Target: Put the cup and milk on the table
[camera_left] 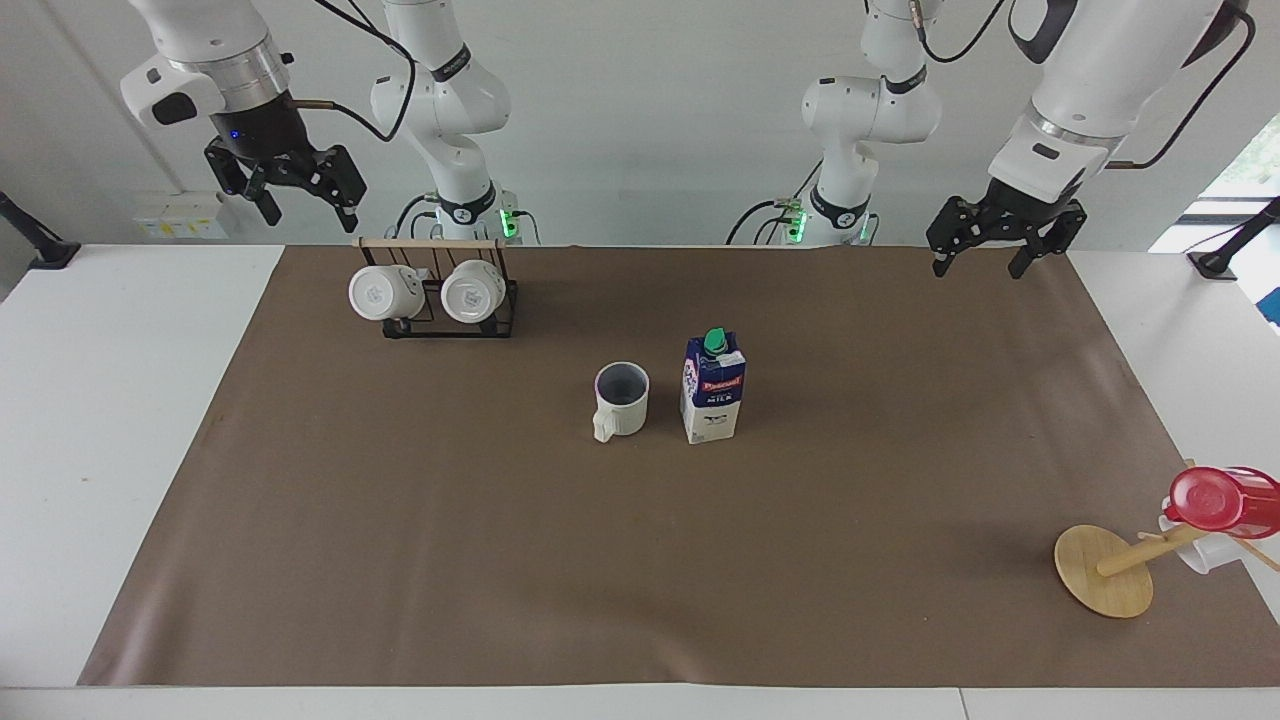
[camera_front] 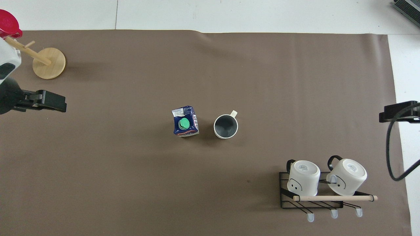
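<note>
Upright, boxy carton milk (camera_left: pixel 713 390) beside round ceramic cup (camera_left: pixel 621 399).

I'm looking at two glossy white arms built from rounded segments, each joint ringed by a black band. The left arm (camera_left: pixel 1075 90) is showing a brushed silver collar above its wrist and a dark grey cap on an upper joint; the right arm (camera_left: pixel 215 60) is carrying the same silver collar. Black cables are looping from the wrists back along the links. Each arm is ending in a black two-fingered tool, the left tool (camera_left: pixel 1001 242) and the right tool (camera_left: pixel 297 190). Small green lights are glowing at both bases, and a blue light is shining at the right wrist.
</note>
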